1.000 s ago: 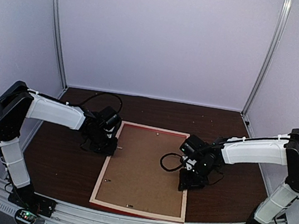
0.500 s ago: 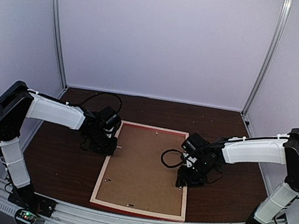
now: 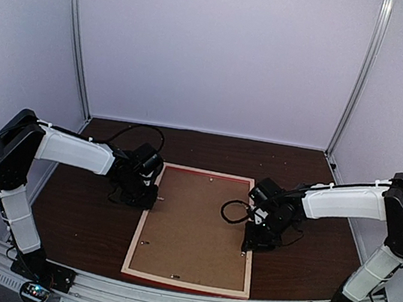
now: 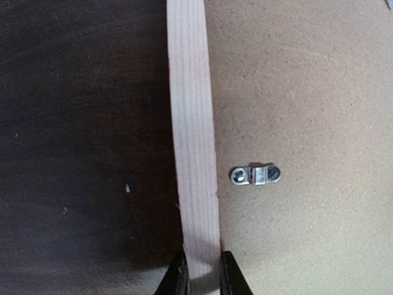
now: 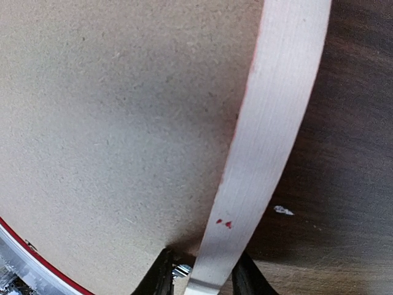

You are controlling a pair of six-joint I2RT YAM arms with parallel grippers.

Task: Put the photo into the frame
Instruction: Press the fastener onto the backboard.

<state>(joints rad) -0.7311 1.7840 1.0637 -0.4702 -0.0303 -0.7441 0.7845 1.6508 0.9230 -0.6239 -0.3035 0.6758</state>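
Dark brown worktop (image 3: 84, 225) carries the large red-edged picture frame (image 4: 190, 123) with its pale wood back up, the plain brown backing board (image 3: 194, 226) already seated in it, so the photo is hidden from me, presumably underneath. Over the last second my right fingers (image 5: 161, 273) have crept slightly farther up the right rail, straddling it, though I cannot tell whether they clamp. My left fingers (image 4: 176, 279) stay pinched narrowly on the left rail, so I judge only fastening remains.

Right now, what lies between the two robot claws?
The brown backing board of the face-down frame. The left claw and right claw each sit astride a side rail. The overhead view shows it.
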